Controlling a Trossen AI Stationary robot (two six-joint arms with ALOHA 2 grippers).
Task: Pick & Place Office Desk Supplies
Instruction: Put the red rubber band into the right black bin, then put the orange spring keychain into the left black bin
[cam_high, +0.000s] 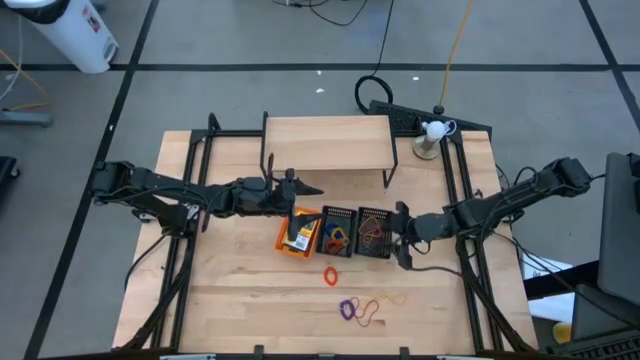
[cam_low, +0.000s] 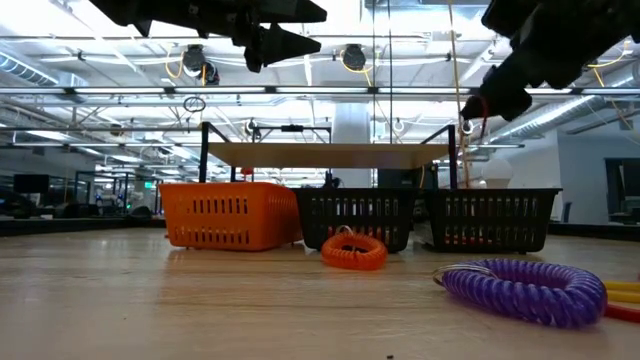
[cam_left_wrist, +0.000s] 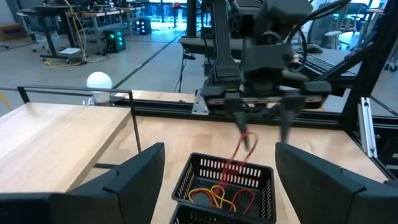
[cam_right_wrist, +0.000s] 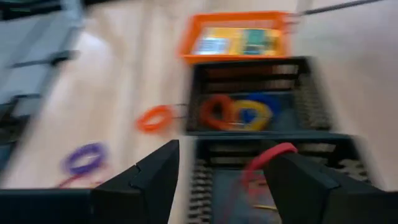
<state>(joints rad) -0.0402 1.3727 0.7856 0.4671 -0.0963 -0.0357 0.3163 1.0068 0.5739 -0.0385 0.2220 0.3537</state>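
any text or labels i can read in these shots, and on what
None can be read.
The crayon boxes in the orange tray carry print, but it is too small in the high view and too blurred in the right wrist view.
The white container on the floor has a small mark, too small to read.
The black mesh trays and rubber bands show no lettering.
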